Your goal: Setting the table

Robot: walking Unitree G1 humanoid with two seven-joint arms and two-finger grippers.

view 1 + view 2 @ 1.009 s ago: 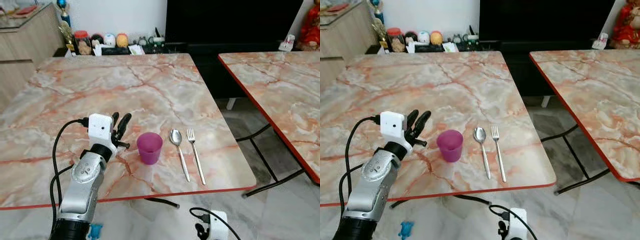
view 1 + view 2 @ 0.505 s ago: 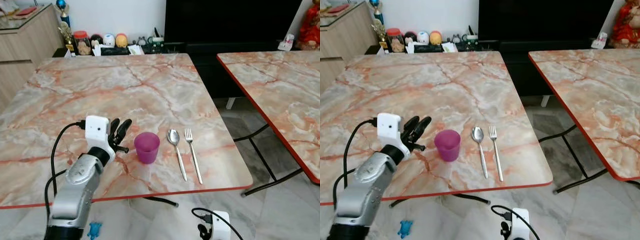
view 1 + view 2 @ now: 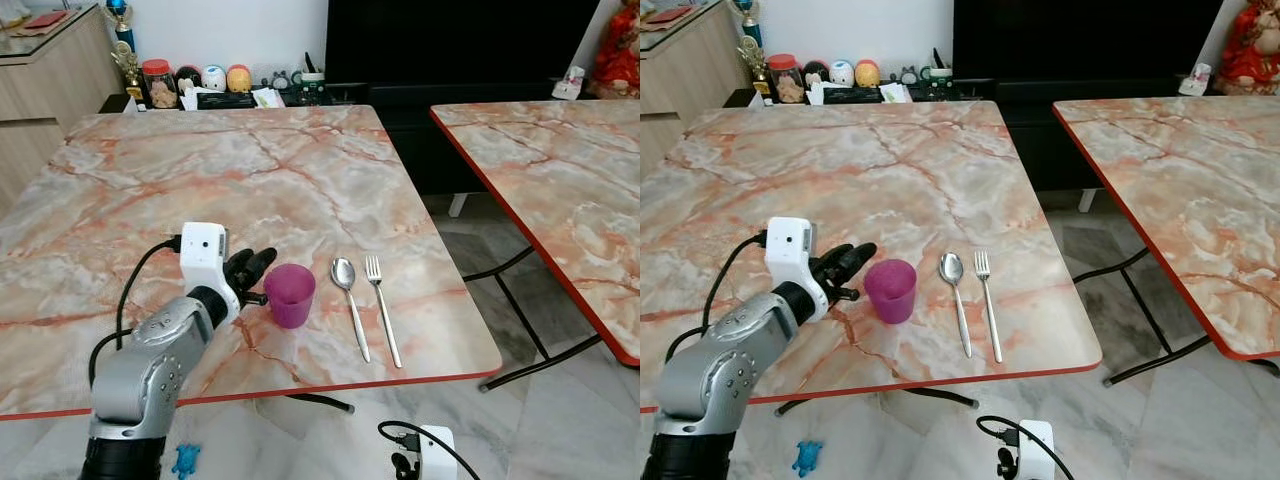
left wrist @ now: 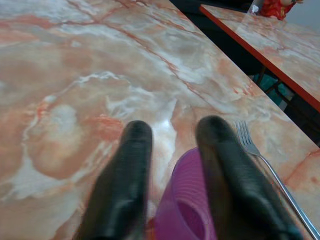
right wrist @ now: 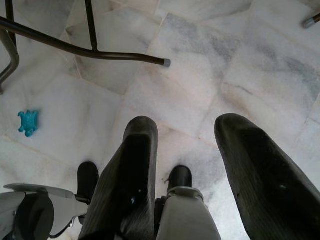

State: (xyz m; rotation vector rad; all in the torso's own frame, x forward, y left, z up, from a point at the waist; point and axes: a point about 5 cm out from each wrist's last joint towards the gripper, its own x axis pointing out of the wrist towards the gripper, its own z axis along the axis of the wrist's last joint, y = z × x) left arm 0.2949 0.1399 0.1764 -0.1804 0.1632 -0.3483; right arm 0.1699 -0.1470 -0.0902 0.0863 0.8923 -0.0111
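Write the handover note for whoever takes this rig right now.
Left gripper: open, at the purple cup; in the left wrist view one finger lies against the cup's rim, the other beside it. Not gripped.
Right gripper: open, hanging idle over the floor.
On the table, near the front edge: cup upright, spoon just right of it, fork right of the spoon, the two side by side.
Done: cup, spoon and fork are laid out.
Left: probably grasp or adjust the cup; no plate is set at this place.
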